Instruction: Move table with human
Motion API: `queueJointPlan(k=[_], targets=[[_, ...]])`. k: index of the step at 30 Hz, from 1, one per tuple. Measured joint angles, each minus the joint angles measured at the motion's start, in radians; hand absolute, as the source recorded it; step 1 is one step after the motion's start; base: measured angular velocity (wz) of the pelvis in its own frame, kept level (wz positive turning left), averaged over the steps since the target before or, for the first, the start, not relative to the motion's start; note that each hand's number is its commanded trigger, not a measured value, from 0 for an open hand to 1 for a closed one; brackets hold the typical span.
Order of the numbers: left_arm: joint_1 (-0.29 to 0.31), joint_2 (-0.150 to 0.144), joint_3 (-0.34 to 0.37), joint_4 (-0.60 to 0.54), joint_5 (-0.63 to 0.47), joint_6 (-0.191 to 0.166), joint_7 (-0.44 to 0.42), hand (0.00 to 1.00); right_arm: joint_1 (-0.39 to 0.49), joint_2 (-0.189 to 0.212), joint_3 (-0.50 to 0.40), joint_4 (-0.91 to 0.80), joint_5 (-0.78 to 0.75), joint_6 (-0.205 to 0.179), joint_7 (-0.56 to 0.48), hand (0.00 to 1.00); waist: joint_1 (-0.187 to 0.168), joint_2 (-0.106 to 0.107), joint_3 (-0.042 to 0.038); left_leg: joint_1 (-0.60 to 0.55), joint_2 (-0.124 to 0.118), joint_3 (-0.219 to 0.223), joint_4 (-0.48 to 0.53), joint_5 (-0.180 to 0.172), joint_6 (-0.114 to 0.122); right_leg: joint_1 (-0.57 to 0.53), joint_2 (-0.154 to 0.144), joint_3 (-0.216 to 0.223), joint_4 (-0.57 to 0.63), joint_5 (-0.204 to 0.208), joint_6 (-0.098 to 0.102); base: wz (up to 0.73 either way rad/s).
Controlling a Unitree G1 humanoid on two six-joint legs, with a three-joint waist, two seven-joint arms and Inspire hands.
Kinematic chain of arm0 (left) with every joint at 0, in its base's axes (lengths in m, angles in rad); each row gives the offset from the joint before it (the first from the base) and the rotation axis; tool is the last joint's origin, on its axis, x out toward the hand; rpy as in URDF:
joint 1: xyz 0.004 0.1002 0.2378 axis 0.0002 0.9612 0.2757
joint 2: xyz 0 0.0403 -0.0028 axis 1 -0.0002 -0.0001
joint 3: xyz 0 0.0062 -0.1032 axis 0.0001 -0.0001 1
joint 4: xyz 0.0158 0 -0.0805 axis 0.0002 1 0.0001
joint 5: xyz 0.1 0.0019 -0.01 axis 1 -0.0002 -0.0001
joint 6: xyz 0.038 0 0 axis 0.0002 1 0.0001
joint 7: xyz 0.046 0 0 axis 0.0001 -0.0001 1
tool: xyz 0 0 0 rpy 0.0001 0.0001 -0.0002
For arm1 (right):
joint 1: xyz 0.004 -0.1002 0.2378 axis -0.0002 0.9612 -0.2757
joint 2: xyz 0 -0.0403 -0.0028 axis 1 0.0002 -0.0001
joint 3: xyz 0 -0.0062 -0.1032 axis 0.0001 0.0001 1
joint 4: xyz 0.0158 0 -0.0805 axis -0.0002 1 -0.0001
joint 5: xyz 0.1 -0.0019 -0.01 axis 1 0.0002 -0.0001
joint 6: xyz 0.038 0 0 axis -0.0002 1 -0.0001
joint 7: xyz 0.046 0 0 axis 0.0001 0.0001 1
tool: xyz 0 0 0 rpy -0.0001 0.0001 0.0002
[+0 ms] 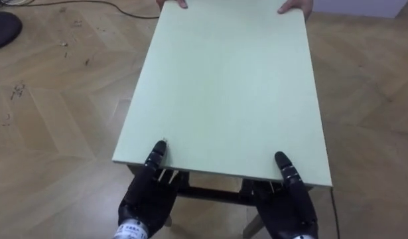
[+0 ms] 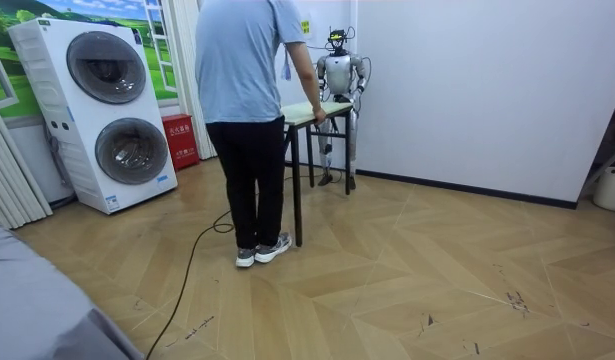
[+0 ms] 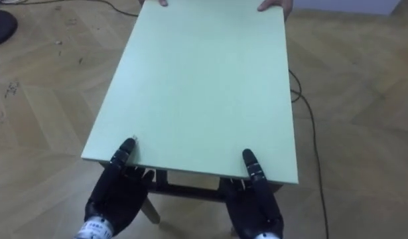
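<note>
The table (image 1: 230,86) has a flat, pale green top and thin dark legs. It stands on the wood floor (image 1: 51,119), between the robot and a person (image 2: 249,120). I cannot tell if its legs are off the floor.

The top looks hard and stiff, so I think it will not bend. It looks smooth too, so a hand could slip on it. With such thin legs it is likely not very heavy, but it is long, so both ends should go up together and stay level. The best place to hold it is at the two short ends, near the corners.

The robot holds the end at 6 o'clock. Its left hand (image 1: 147,199) is at about 7 o'clock and its right hand (image 1: 293,206) at about 5 o'clock. Each thumb lies on top and the rest of the hand is tucked under the edge, so each hand pinches the top.

At 12 o'clock the person's hands (image 1: 296,6) hold the far end.

In the room view the robot stands by a white wall (image 2: 467,90). Two washing machines (image 2: 112,110) are stacked at the room view's left.
</note>
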Motion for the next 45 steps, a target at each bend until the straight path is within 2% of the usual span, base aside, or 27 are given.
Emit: queueJointPlan(k=[6, 11, 13, 17, 20, 23, 24, 25, 26, 27, 28, 29, 30, 31, 32, 33, 34, 35, 36, 37, 38, 40, 41, 42, 44, 45], targets=[[0.021, 0.011, -0.001, -0.017, -0.003, 0.001, -0.011, 1.0, 0.003, -0.009, 0.005, 0.0, 0.0, 0.001, 0.005, 1.0, 0.002, 0.007, 0.0033, 0.004, 0.002, 0.0, -0.011, 0.003, -0.005, 0.007, 0.003, -0.009, -0.014, 0.002, -0.001, 0.0], [0.021, 0.01, -0.002, -0.021, -0.007, 0.001, -0.011, 1.0, -0.005, -0.022, 0.004, 0.0, -0.003, -0.003, 0.011, 1.0, 0.008, 0.025, 0.0075, 0.002, 0.003, -0.005, -0.01, 0.003, -0.006, 0.014, 0.003, -0.019, -0.017, 0.002, -0.001, 0.06], [0.022, 0.006, -0.004, -0.021, -0.008, 0.001, -0.011, 1.0, -0.006, -0.026, 0.002, 0.0, -0.008, -0.007, 0.012, 1.0, 0.002, 0.045, 0.0077, 0.003, 0.002, -0.025, -0.007, 0.003, -0.006, 0.036, 0.003, -0.041, -0.029, 0.0, -0.001, 0.27], [0.023, 0.001, -0.004, -0.021, -0.008, 0.003, -0.011, 1.0, -0.006, -0.031, -0.001, 0.0, -0.007, -0.006, 0.012, 1.0, -0.001, 0.061, 0.0089, 0.004, 0.001, -0.062, -0.003, 0.005, -0.011, 0.066, 0.003, -0.081, -0.037, -0.014, 0.0, 0.37], [0.024, -0.007, -0.008, -0.021, -0.007, 0.003, -0.01, 1.0, -0.006, -0.039, -0.001, -0.006, -0.007, -0.012, 0.012, 1.0, -0.008, 0.067, 0.0068, -0.011, -0.007, -0.12, -0.003, 0.018, -0.021, 0.083, 0.002, -0.127, -0.038, -0.038, -0.003, 0.6], [0.016, -0.023, -0.011, -0.021, -0.007, 0.003, -0.01, 1.0, -0.007, -0.043, -0.003, -0.019, -0.008, -0.03, 0.013, 1.0, -0.008, 0.074, 0.0051, -0.033, -0.014, -0.146, -0.022, 0.052, -0.032, 0.095, -0.004, -0.207, -0.039, -0.053, -0.013, 0.8], [0.016, -0.031, -0.014, -0.021, -0.007, 0.003, -0.01, 1.0, -0.006, -0.043, -0.003, -0.019, -0.01, -0.04, 0.017, 1.0, -0.016, 0.079, 0.0026, -0.034, -0.017, -0.136, -0.043, 0.072, -0.031, 0.111, -0.007, -0.256, -0.051, -0.057, -0.018, 0.83], [0.016, -0.032, -0.015, -0.021, -0.007, 0.003, -0.01, 1.0, -0.006, -0.043, -0.003, -0.019, -0.013, -0.043, 0.019, 1.0, -0.022, 0.082, 0.0014, -0.035, -0.018, -0.12, -0.054, 0.084, -0.029, 0.117, -0.011, -0.283, -0.054, -0.06, -0.021, 1.13], [0.014, -0.033, -0.016, -0.021, -0.008, 0.004, -0.011, 1.0, -0.007, -0.043, -0.006, -0.02, -0.024, -0.048, 0.025, 1.0, -0.036, 0.087, 0.0001, -0.042, -0.018, -0.071, -0.066, 0.104, -0.021, 0.128, -0.021, -0.34, -0.062, -0.066, -0.027, 1.12], [0.013, -0.037, -0.016, -0.021, -0.008, 0.006, -0.011, 1.0, -0.007, -0.043, -0.008, -0.02, -0.028, -0.051, 0.027, 1.0, -0.043, 0.088, 0.0023, -0.044, -0.015, -0.006, -0.036, 0.098, -0.01, 0.144, -0.035, -0.39, -0.077, -0.073, -0.032, 1.14], [0.018, -0.039, -0.016, -0.02, -0.008, 0.006, -0.012, 1.0, -0.006, -0.043, -0.008, -0.02, -0.031, -0.051, 0.026, 1.0, -0.042, 0.087, 0.0031, -0.038, 0.003, 0.049, 0.057, 0.047, 0.008, 0.167, -0.038, -0.422, -0.084, -0.078, -0.033, 0.77], [0.021, -0.04, -0.014, -0.021, -0.008, 0.008, -0.015, 1.0, -0.006, -0.042, -0.008, -0.02, -0.031, -0.051, 0.026, 1.0, -0.039, 0.087, 0.003, -0.028, 0.009, 0.071, 0.1, 0.02, 0.013, 0.178, -0.037, -0.439, -0.087, -0.08, -0.033, 0.55], [0.021, -0.043, -0.009, -0.021, -0.009, 0.016, -0.017, 1.0, -0.007, -0.042, -0.01, -0.02, -0.031, -0.051, 0.026, 1.0, -0.032, 0.092, 0.0025, -0.01, 0.024, 0.094, 0.146, -0.014, 0.003, 0.194, -0.033, -0.466, -0.08, -0.085, -0.032, 0.61], [0.012, -0.047, -0.005, -0.021, -0.006, 0.022, -0.018, 1.0, -0.013, -0.042, -0.014, -0.02, -0.035, -0.051, 0.027, 1.0, -0.032, 0.101, 0.005, -0.006, 0.017, 0.089, 0.115, -0.021, -0.003, 0.188, -0.034, -0.492, -0.054, -0.089, -0.029, 0.64], [0.007, -0.047, -0.004, -0.021, -0.003, 0.025, -0.018, 1.0, -0.015, -0.041, -0.017, -0.02, -0.037, -0.05, 0.028, 1.0, -0.03, 0.106, 0.0061, 0.0, 0.015, 0.088, 0.083, -0.02, -0.001, 0.18, -0.036, -0.5, -0.035, -0.089, -0.029, 0.71], [0.001, -0.047, 0.0, -0.021, 0.004, 0.031, -0.018, 1.0, -0.014, -0.036, -0.024, -0.021, -0.039, -0.049, 0.028, 1.0, -0.029, 0.111, 0.0059, 0.027, 0.005, 0.069, 0.007, -0.011, 0.01, 0.161, -0.045, -0.5, 0.019, -0.091, -0.027, 0.62], [-0.001, -0.05, 0.007, -0.021, 0.013, 0.033, -0.018, 1.0, -0.014, -0.036, -0.028, -0.02, -0.039, -0.041, 0.027, 1.0, -0.028, 0.11, 0.0127, 0.054, -0.004, 0.017, -0.05, 0.003, 0.007, 0.115, -0.064, -0.479, 0.123, -0.099, -0.021, 0.57], [-0.002, -0.049, 0.01, -0.021, 0.014, 0.032, -0.018, 1.0, -0.012, -0.026, -0.028, -0.019, -0.041, -0.041, 0.025, 1.0, -0.027, 0.107, 0.0161, 0.056, -0.003, -0.019, -0.054, 0.008, 0.007, 0.094, -0.068, -0.437, 0.139, -0.113, -0.013, 0.34], [-0.001, -0.044, 0.018, -0.024, 0.013, 0.021, -0.021, 1.0, -0.013, -0.002, -0.023, -0.019, -0.052, -0.038, 0.023, 1.0, -0.019, 0.098, 0.0164, 0.039, -0.007, -0.085, -0.05, 0.009, 0.003, 0.059, -0.033, -0.342, 0.023, -0.108, -0.02, 0.45], [-0.003, -0.043, 0.032, -0.023, 0.01, 0.021, -0.022, 1.0, -0.016, 0.008, -0.023, -0.02, -0.074, -0.035, 0.023, 1.0, -0.018, 0.096, 0.0155, 0.012, -0.018, -0.121, -0.042, 0.011, -0.001, 0.041, -0.032, -0.309, -0.027, -0.022, -0.034, 0.56], [-0.002, -0.048, 0.035, -0.023, 0.011, 0.023, -0.019, 1.0, -0.014, 0.008, -0.02, -0.02, -0.076, -0.035, 0.025, 1.0, -0.02, 0.099, 0.0133, 0.008, -0.021, -0.124, -0.048, 0.011, -0.002, 0.047, -0.04, -0.337, -0.021, -0.021, -0.032, 0.6], [0.0, -0.048, 0.036, -0.023, 0.015, 0.031, -0.015, 1.0, -0.015, 0.005, -0.021, -0.018, -0.075, -0.028, 0.025, 1.0, 0.001, 0.099, 0.0147, 0.012, -0.025, -0.085, -0.065, 0.02, -0.006, 0.045, -0.047, -0.368, -0.012, -0.021, -0.032, 0.29], [0.001, -0.049, 0.036, -0.023, 0.015, 0.035, -0.015, 1.0, -0.015, 0.004, -0.025, -0.018, -0.074, -0.02, 0.025, 1.0, 0.009, 0.097, 0.0158, 0.012, -0.025, -0.057, -0.08, 0.032, -0.001, 0.05, -0.055, -0.386, -0.011, -0.021, -0.032, 0.37], [0.003, -0.051, 0.035, -0.023, 0.015, 0.037, -0.015, 1.0, -0.015, 0.007, -0.025, -0.017, -0.079, -0.019, 0.025, 1.0, 0.013, 0.094, 0.0163, 0.016, -0.033, -0.05, -0.091, 0.042, 0.008, 0.053, -0.065, -0.399, -0.011, -0.021, -0.032, 0.42], [0.009, -0.051, 0.035, -0.023, 0.015, 0.037, -0.014, 1.0, -0.014, 0.007, -0.026, -0.013, -0.081, -0.014, 0.025, 1.0, 0.025, 0.088, 0.0193, 0.018, -0.039, -0.061, -0.097, 0.046, 0.015, 0.067, -0.075, -0.41, -0.013, -0.02, -0.026, 0.38], [0.013, -0.047, 0.035, -0.024, 0.015, 0.036, -0.013, 1.0, -0.009, 0.007, -0.026, -0.013, -0.08, -0.008, 0.025, 1.0, 0.023, 0.083, 0.0188, 0.018, -0.051, -0.08, -0.093, 0.048, 0.02, 0.082, -0.086, -0.424, -0.012, -0.024, -0.012, 0.59]])
